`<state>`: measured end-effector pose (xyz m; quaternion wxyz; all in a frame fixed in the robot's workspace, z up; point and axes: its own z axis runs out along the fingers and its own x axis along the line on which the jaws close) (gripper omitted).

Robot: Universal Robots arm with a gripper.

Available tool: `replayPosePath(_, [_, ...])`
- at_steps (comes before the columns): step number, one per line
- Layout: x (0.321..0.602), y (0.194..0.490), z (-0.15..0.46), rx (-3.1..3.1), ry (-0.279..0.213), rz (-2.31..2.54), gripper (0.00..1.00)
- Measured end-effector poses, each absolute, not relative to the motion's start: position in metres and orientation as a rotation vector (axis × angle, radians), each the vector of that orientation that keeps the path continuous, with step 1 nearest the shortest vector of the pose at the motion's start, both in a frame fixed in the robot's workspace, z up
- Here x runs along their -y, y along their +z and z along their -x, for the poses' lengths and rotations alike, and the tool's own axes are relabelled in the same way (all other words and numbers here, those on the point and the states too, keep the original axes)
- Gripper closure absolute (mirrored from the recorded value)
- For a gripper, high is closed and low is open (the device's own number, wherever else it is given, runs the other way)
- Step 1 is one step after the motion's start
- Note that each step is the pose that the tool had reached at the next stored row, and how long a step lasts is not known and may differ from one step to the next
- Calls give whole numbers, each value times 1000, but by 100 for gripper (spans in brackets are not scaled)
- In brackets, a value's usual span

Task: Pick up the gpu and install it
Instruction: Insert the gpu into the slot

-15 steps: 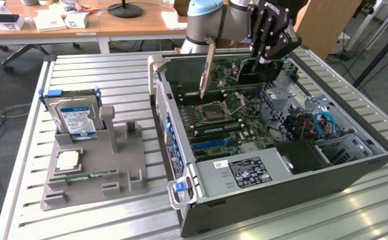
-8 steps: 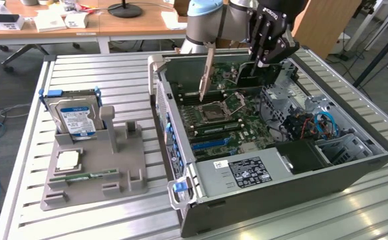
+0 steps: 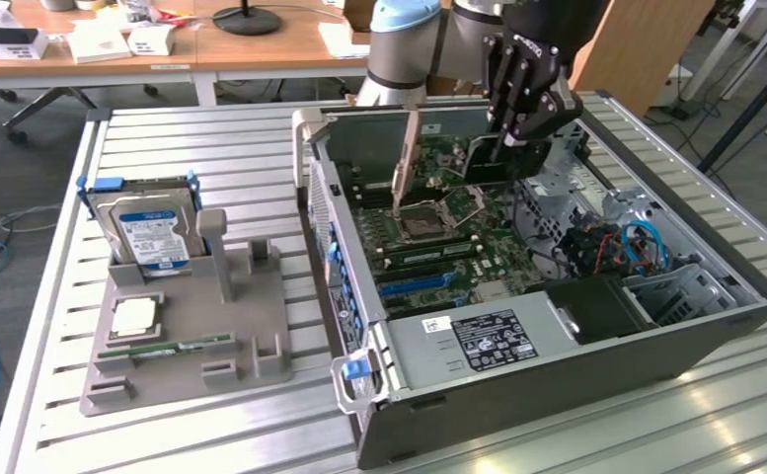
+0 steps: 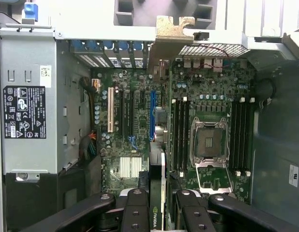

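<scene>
While the gpu hangs edge-down inside the open pc case, over the motherboard, the gripper is part-closed on it. One finger presses each face, at the end away from the bracket.

Wrist view: the fingers sit either side of the card edge. The bracket end points toward the case's slot wall. The card runs just beside the blue slot, on the cpu socket side. Can't tell if the connector is in a slot yet.

Doing this step well (my judgement): keep the card upright & parallel w/ the slot and line the bracket up w/ the wall opening. Press straight down, no twist, even load along the length.

In the way: socket & memory slots close by on one side. Blue clips are along the slot wall nr the bracket. Blue cables at the exterior view's right are well apart.

Outside the case, on the exterior view's left of the tabletop: a grey holder w/ hard drive, cpu chip and memory stick. All well apart, no obstruction.
</scene>
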<state>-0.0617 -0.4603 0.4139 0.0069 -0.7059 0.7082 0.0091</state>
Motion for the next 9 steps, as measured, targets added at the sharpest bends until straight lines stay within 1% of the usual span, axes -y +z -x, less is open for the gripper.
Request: replayPosePath(9, [460, 398, 62, -2215, 28, 2208, 74])
